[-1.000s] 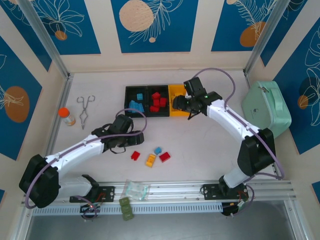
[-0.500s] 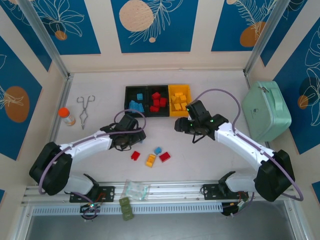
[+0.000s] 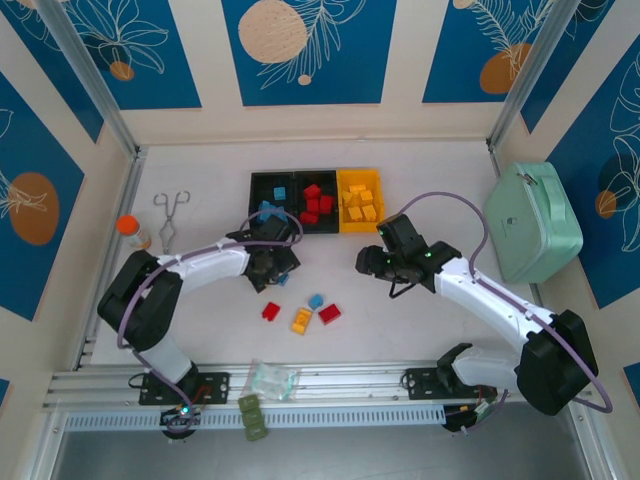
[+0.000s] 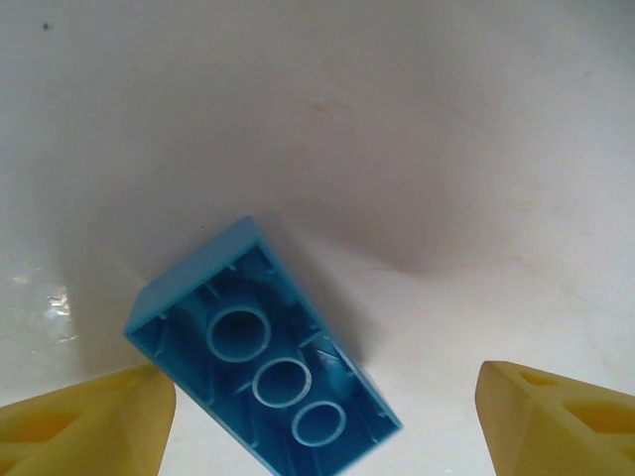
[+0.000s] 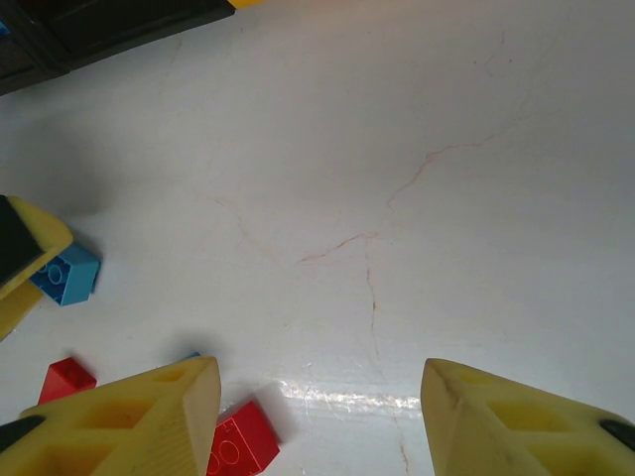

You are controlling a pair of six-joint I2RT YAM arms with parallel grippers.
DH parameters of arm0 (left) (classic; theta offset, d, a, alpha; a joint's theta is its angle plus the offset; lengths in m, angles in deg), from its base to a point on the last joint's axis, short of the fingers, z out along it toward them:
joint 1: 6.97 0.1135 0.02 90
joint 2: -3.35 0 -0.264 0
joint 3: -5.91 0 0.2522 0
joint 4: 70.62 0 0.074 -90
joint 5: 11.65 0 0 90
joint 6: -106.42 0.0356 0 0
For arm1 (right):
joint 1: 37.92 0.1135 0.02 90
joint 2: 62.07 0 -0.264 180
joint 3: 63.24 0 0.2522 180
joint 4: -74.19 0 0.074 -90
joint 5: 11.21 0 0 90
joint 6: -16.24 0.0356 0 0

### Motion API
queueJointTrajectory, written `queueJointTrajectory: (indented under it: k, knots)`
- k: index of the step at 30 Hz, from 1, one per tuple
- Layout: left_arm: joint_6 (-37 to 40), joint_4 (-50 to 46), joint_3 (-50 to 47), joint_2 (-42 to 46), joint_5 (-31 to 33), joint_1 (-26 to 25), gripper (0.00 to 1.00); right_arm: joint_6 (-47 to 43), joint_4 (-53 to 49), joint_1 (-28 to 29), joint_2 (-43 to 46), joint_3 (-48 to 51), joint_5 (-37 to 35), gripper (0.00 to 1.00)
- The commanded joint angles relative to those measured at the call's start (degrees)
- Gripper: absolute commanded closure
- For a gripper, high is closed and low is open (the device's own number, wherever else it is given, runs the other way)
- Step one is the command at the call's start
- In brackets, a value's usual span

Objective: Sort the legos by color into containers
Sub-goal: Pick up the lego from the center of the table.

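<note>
Just below the containers [image 3: 254,182], left end effector [image 4: 322,385] sits low over the surface [image 4: 397,119], fingers [image 4: 89,416] spread, nothing pinched. One light blue lego [image 4: 263,362] lies studs-down between them, turned diagonal to the closing line. One of its corners is just beside one finger; the other finger is well apart.

Risk: closing now likely catches corners, not flat faces, so the light blue lego may twist, skid out or pop free on lift.

Right end effector [image 5: 317,385] is also spread and empty, hovering over bare surface. Four loose legos [image 3: 301,320] sit between the two arms: two red, one blue, one yellow. They lie close together, so a grab there could clip a neighbour or take two colours at once.

Both arms work the same patch, so a reach toward that cluster could bump them together.

Containers hold blue, red and yellow, left to right; a wrong-container drop is the other failure.
</note>
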Motion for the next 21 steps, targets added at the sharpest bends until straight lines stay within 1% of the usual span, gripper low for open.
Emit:
queueJointTrajectory:
  k: [1,5,8,9,11,13,16,21]
  knots:
    - [-0.87,-3.57,2.28,-2.08,-0.19,-0.50,0.26,1.33,0.30,0.07,1.60,1.28,-1.14,0.44]
    - [-0.03,-2.59,2.11,-3.25,-1.58,-0.50,0.47,1.92,1.15,-0.40,2.62,2.41,-1.03,0.44]
    - [0.84,-0.26,1.43,-3.76,-3.99,-0.41,0.62,2.05,1.54,-0.81,2.46,2.68,-0.38,0.44]
    - [1.13,0.61,1.20,-3.87,-4.92,-0.41,0.66,2.00,1.43,-1.14,2.33,2.67,0.12,0.44]
    - [1.61,1.38,0.90,-4.05,-6.12,-0.45,0.72,1.89,1.40,-1.20,2.33,2.68,0.58,0.44]
    - [2.78,1.42,0.71,-3.42,-6.32,-0.47,0.75,1.66,1.45,-1.11,2.57,2.49,1.10,0.44]
    - [4.94,0.78,0.01,-1.13,-5.55,-0.46,0.75,0.71,2.22,-0.44,3.01,2.31,3.32,0.44]
    - [10.29,-3.49,-0.01,4.22,-2.13,0.32,0.75,-2.32,8.52,1.45,3.56,4.26,13.11,0.44]
